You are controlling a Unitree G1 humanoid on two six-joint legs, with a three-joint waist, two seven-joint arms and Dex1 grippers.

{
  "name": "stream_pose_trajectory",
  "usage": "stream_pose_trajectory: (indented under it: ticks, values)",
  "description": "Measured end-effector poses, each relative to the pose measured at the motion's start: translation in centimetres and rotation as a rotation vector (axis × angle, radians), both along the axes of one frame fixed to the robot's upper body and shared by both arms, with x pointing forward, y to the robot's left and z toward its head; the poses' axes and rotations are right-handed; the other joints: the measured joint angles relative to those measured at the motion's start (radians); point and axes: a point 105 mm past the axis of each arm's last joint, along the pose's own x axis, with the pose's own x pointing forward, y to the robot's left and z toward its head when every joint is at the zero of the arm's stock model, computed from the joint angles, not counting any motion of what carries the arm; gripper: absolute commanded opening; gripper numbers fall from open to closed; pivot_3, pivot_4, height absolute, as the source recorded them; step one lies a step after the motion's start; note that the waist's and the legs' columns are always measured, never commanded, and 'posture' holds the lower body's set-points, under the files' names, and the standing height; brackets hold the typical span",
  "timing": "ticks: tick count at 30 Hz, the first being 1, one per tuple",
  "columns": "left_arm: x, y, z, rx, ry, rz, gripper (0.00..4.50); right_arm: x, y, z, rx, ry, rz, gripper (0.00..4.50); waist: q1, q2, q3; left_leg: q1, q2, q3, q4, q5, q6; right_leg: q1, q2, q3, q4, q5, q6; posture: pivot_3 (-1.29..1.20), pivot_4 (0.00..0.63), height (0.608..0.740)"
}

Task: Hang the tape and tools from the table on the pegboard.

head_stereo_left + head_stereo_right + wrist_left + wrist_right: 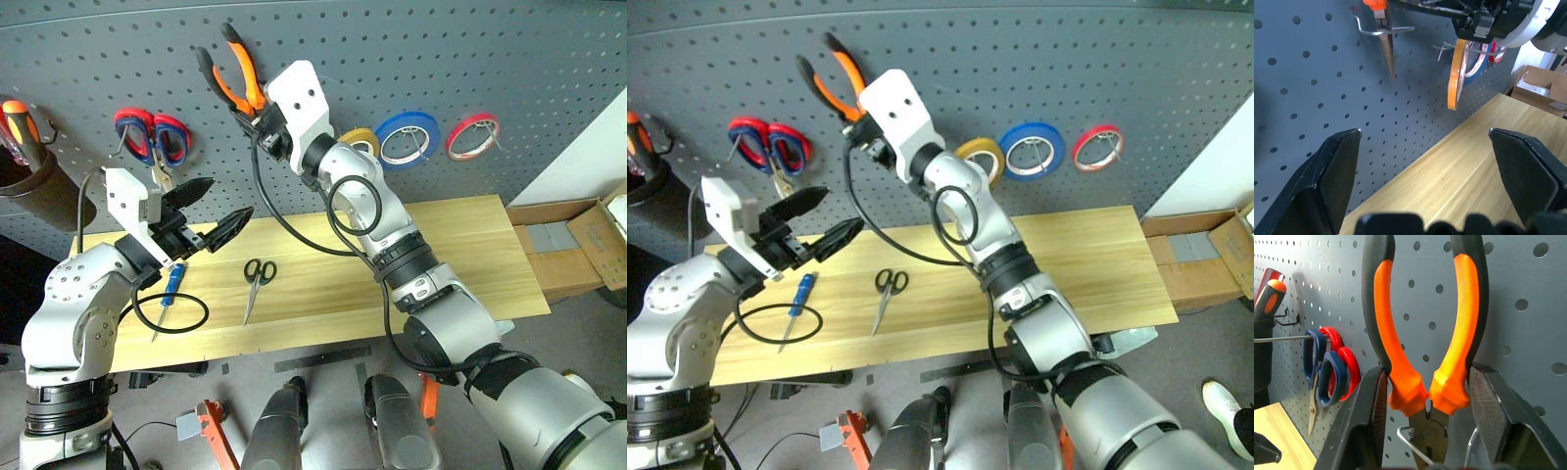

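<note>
Nearest the head camera, the left gripper (211, 211) hovers above the left end of the table (470, 245), its two black fingers spread wide and holding nothing. The arm is bent, the wrist angled toward the board.

On the light wood below it lies the blue-handled screwdriver (168, 294), its long axis running near to far, handle farther, tip toward the robot. Just to its right lie the small black-handled scissors (257, 281), loops farther, blades pointing toward the near edge.

Beyond, the right arm reaches up and across to the pegboard (549, 59). The right gripper (1425, 396) has its fingers on either side of the pliers (233, 69), touching the orange-and-black handles. The pliers stand upright, handles up, nose down.

The right wrist view shows a metal hook (1410, 443) at the pliers' joint. The left wrist view shows the nose (1387, 54) hanging through a hook. The yellow-tan tape (982, 157) hangs on the board beside a blue tape ring (1033, 149).
</note>
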Motion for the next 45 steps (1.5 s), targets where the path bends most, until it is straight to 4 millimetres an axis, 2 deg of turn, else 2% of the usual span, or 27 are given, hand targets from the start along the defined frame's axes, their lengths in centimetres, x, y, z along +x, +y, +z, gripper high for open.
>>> stream_pose_trajectory:
  ticks: [2, 6, 9, 12, 14, 22, 24, 28, 32, 37, 41, 45]
  values:
    - [0.0, 0.0, 0.0, 0.001, 0.001, 0.000, 4.50, 0.3, -0.3, -0.1, -0.010, 0.009, -0.016, 3.94, 0.000, 0.000, 0.000, 0.000, 0.000, 0.000, 0.000, 0.000, 0.000, 0.000, 0.000, 0.000, 0.000, 0.000, 0.000, -0.05, 0.342, 0.740]
    - [0.1, -0.2, -0.2, 0.004, 0.006, -0.003, 4.50, 0.1, -1.7, 0.1, -0.033, 0.005, -0.042, 3.94, 0.002, 0.000, 0.000, 0.000, 0.000, 0.000, 0.000, 0.000, 0.000, 0.000, 0.000, 0.000, 0.000, 0.000, 0.000, -0.06, 0.344, 0.740]
    - [0.1, -0.3, -0.4, 0.004, 0.012, -0.005, 4.50, -0.3, -3.7, -0.2, -0.062, 0.036, -0.045, 3.94, 0.005, 0.000, 0.000, -0.001, 0.000, 0.000, 0.000, 0.000, 0.000, 0.000, 0.000, 0.000, -0.001, 0.000, 0.000, -0.07, 0.346, 0.740]
    - [0.1, -0.4, -0.5, 0.005, 0.018, -0.001, 4.50, -1.4, -5.1, -0.2, -0.096, 0.090, 0.000, 3.94, 0.004, 0.000, 0.000, -0.001, 0.000, 0.000, 0.000, -0.001, 0.001, 0.000, 0.000, 0.000, -0.001, 0.000, 0.000, -0.08, 0.351, 0.740]
    - [0.1, -0.4, -1.0, 0.010, 0.033, 0.009, 4.50, -2.9, -6.1, -0.2, -0.126, 0.140, 0.080, 3.94, 0.004, 0.000, 0.000, -0.001, 0.000, 0.000, 0.000, -0.002, 0.004, 0.000, 0.000, 0.000, -0.002, 0.000, 0.000, -0.08, 0.353, 0.740]
    - [-0.1, 0.2, -5.1, 0.093, 0.177, 0.127, 4.50, -7.9, -10.1, -0.9, -0.204, 0.316, 0.311, 3.94, 0.007, 0.000, 0.002, -0.001, 0.001, -0.002, -0.002, -0.003, 0.004, 0.003, -0.001, 0.001, -0.008, 0.000, 0.000, -0.10, 0.363, 0.740]
    - [0.1, 0.8, -6.6, 0.132, 0.242, 0.201, 4.50, -8.4, -11.4, -1.8, -0.215, 0.377, 0.318, 3.94, 0.009, 0.000, 0.003, -0.001, 0.001, -0.001, -0.003, -0.003, 0.005, 0.003, -0.001, 0.002, -0.010, 0.000, 0.000, -0.10, 0.364, 0.740]
    - [0.1, 0.8, -10.4, 0.232, 0.427, 0.308, 4.50, -8.5, -13.6, -4.6, -0.254, 0.518, 0.260, 3.94, 0.015, 0.000, 0.004, -0.001, 0.001, -0.001, -0.007, -0.003, 0.005, 0.003, -0.001, 0.001, -0.013, 0.000, 0.000, -0.11, 0.373, 0.740]
    - [0.0, 0.2, -13.2, 0.326, 0.583, 0.341, 4.50, -10.3, -14.0, -7.1, -0.335, 0.584, 0.275, 3.94, 0.019, -0.001, 0.007, -0.002, 0.001, 0.000, -0.009, -0.003, 0.005, 0.002, -0.001, 0.001, -0.014, 0.000, 0.000, -0.12, 0.388, 0.740]
    - [-0.2, -0.9, -15.3, 0.379, 0.660, 0.304, 4.50, -12.5, -13.4, -10.1, -0.473, 0.606, 0.315, 3.94, 0.019, -0.003, 0.012, -0.002, 0.001, 0.002, -0.010, -0.004, 0.006, 0.002, -0.001, 0.000, -0.016, 0.000, 0.000, -0.13, 0.403, 0.740]
    - [-0.1, -0.6, -17.0, 0.417, 0.714, 0.314, 4.50, -13.1, -12.9, -10.6, -0.497, 0.597, 0.333, 3.94, 0.022, -0.005, 0.020, -0.002, 0.002, 0.001, -0.009, -0.003, 0.006, 0.002, -0.001, 0.000, -0.015, 0.000, 0.000, -0.14, 0.403, 0.740]
    - [0.9, 0.1, -17.8, 0.408, 0.734, 0.355, 4.50, -13.4, -13.0, -11.3, -0.503, 0.616, 0.343, 3.94, 0.027, -0.007, 0.023, -0.002, 0.001, 0.000, -0.009, -0.003, 0.006, 0.003, -0.002, 0.000, -0.016, 0.000, 0.000, -0.14, 0.399, 0.740]
